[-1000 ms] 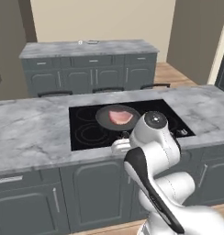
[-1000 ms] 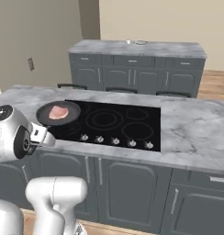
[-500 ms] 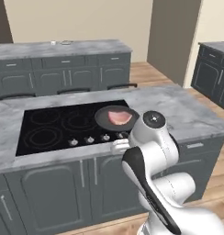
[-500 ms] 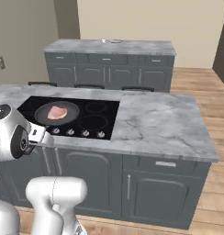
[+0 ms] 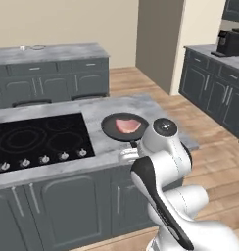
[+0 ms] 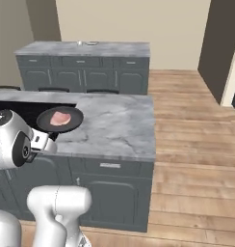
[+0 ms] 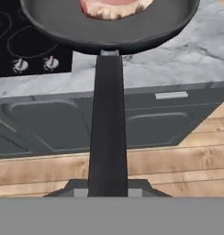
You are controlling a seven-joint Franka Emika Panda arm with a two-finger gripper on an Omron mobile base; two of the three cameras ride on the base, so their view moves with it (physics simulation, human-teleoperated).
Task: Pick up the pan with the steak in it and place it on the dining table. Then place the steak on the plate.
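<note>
From my station I saw the black glass cooktop (image 5: 35,139) set into the grey-white marble counter (image 6: 122,128) on the left. Just right of it, the small round black frying pan (image 5: 122,127) hung level above the bare marble, lifted clear of the surface, with the flat pinkish-red raw steak (image 5: 127,125) lying in its middle. The two-finger gripper (image 7: 108,190) was clamped narrow on the end of the pan's long thin black handle (image 7: 107,133). Farther right lay the light wooden plank floor (image 6: 196,144).
</note>
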